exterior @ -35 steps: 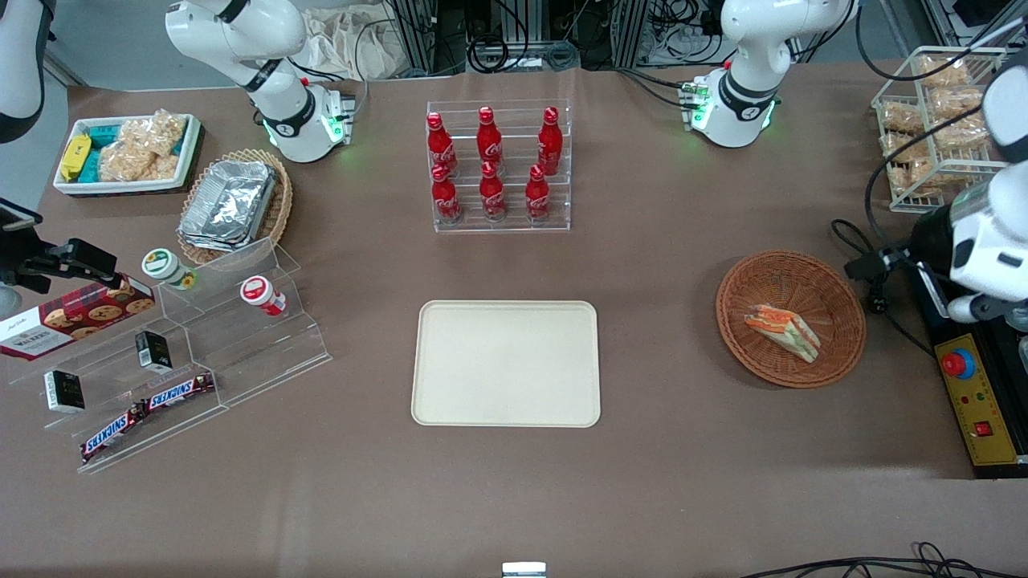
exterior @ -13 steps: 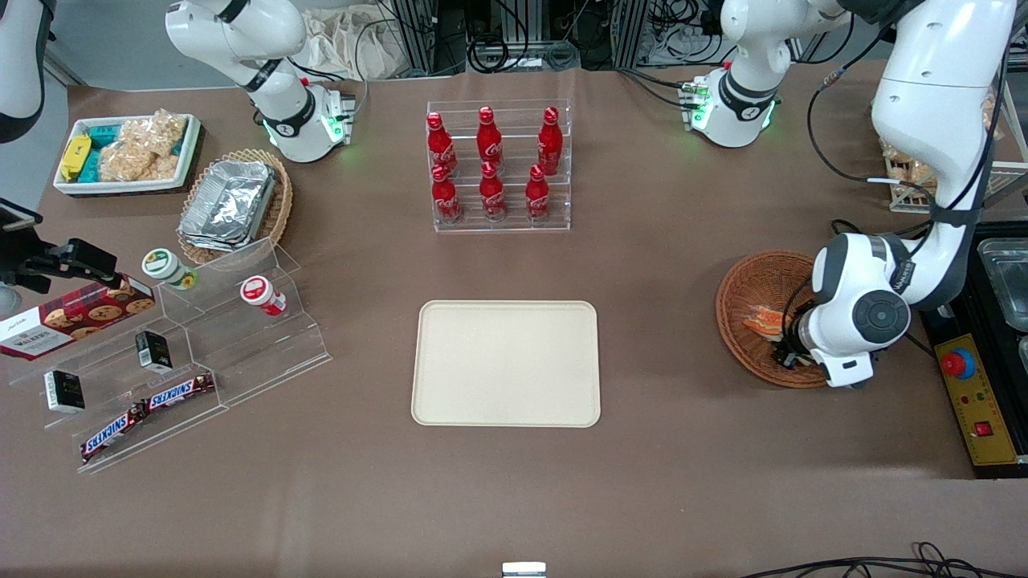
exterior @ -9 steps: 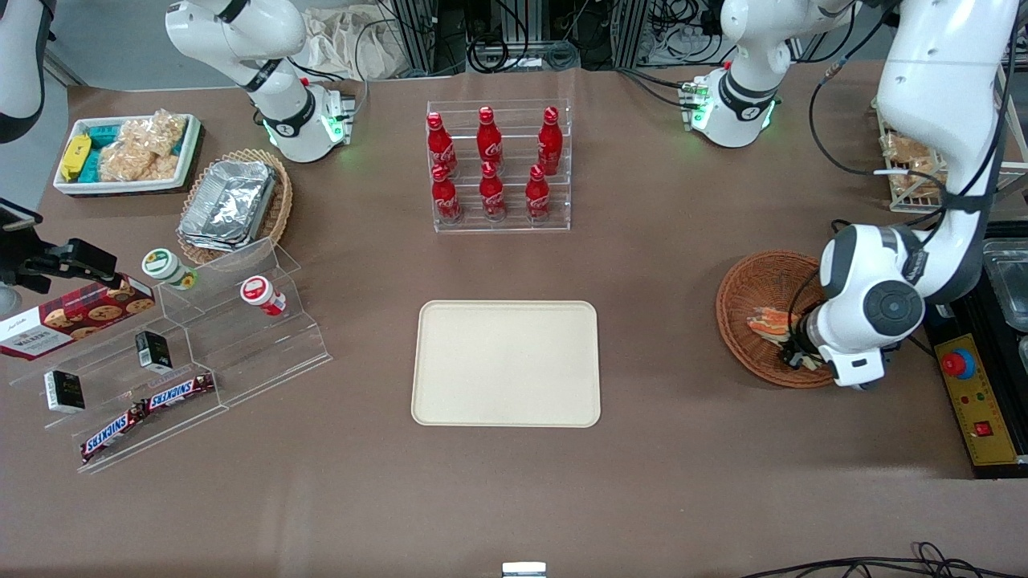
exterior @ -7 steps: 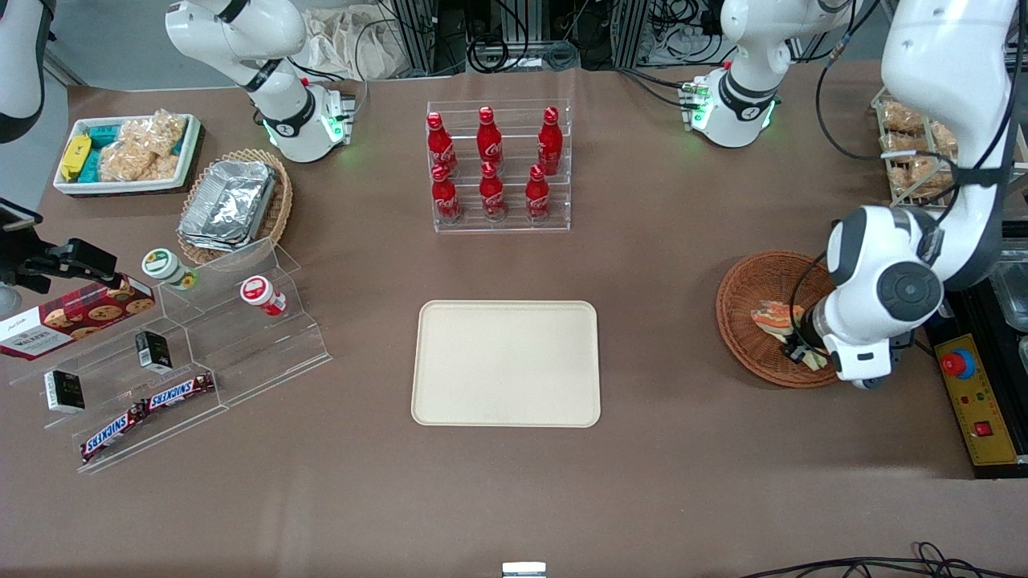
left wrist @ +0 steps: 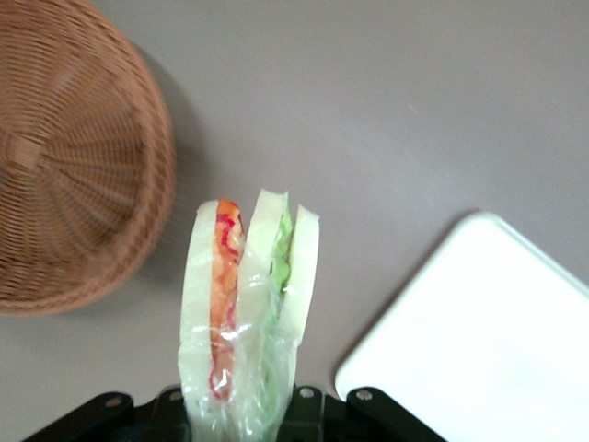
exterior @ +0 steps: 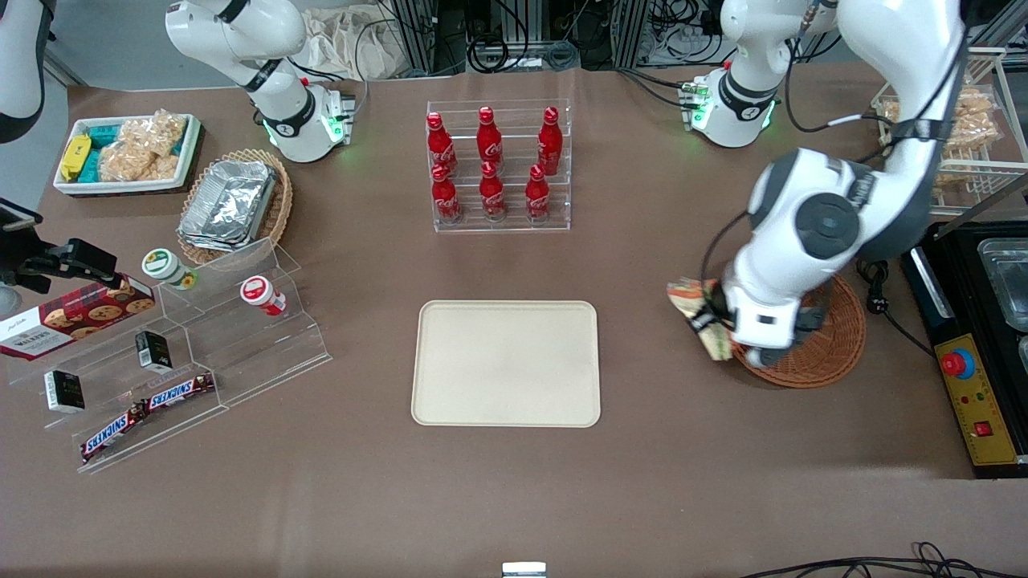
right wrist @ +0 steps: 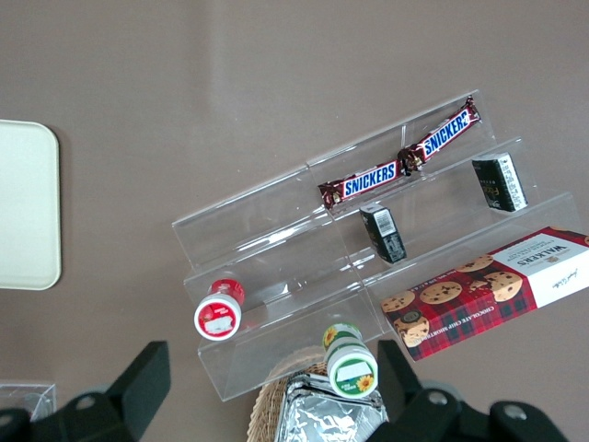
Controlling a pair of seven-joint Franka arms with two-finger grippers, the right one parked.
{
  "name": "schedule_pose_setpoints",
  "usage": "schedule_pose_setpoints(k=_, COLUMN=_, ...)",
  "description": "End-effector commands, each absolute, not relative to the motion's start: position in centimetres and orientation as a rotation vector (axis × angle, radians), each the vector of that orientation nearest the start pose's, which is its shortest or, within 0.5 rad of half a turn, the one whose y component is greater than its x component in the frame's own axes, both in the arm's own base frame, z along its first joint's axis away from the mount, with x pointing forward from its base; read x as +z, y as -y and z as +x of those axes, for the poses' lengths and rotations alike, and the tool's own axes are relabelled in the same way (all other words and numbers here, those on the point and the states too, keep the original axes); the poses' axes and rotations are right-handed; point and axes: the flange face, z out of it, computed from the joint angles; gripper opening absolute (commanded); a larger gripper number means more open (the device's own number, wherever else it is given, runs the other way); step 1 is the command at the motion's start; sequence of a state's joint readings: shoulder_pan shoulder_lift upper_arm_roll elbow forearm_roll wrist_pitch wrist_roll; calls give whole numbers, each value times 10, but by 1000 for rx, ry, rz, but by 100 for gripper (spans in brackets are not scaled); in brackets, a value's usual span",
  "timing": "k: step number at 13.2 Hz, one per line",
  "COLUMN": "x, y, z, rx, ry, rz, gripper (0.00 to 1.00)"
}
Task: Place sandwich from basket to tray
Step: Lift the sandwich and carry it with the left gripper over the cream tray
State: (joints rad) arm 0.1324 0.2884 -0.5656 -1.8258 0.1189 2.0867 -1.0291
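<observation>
Sandwich (left wrist: pixel 248 304): clear-wrapped triangular wedge, white bread, orange-red and green layers, clamped in the closed pincer (exterior: pixel 711 325) above the worktop (exterior: pixel 642 265). Round woven wicker basket (left wrist: pixel 69 157) just beside; smooth cream tray (left wrist: pixel 488 341) near.

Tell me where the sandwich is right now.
The sandwich is out of the basket, held in the left arm's claw above the bare table between the basket and the tray, as the front view shows.

We read "SNICKERS" on 2 bars (right wrist: pixel 398 164) upper right, and "WALKERS" on the cookie box (right wrist: pixel 488 290) at right.
</observation>
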Motion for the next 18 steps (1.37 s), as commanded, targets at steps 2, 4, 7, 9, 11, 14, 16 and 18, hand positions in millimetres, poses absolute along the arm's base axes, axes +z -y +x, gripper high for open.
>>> schedule_pose_setpoints(k=2, x=363, y=333, z=556, rx=-58, ry=546, rz=-3171, gripper=0)
schedule_pose_setpoints(k=4, x=325, y=372, z=549, rx=-134, ry=377, rz=-3217, gripper=0)
schedule_pose_setpoints(k=7, x=282, y=401, z=560, rx=-208, ry=253, rz=-3291, gripper=0)
schedule_pose_setpoints(k=9, x=250, y=405, z=567, rx=-240, ry=132, rz=-3261, gripper=0)
schedule_pose_setpoints(k=11, x=223, y=404, z=565, rx=-279, ry=-1, rz=-3215, gripper=15)
schedule_pose_setpoints(k=14, x=216, y=403, z=565, rx=-335, ry=-30, rz=-3224, gripper=77)
schedule_pose_setpoints(k=16, x=224, y=402, z=567, rx=-345, ry=94, rz=-3233, gripper=98)
schedule_pose_setpoints(k=18, x=267, y=398, z=572, rx=-439, ry=300, rz=-3221, gripper=99)
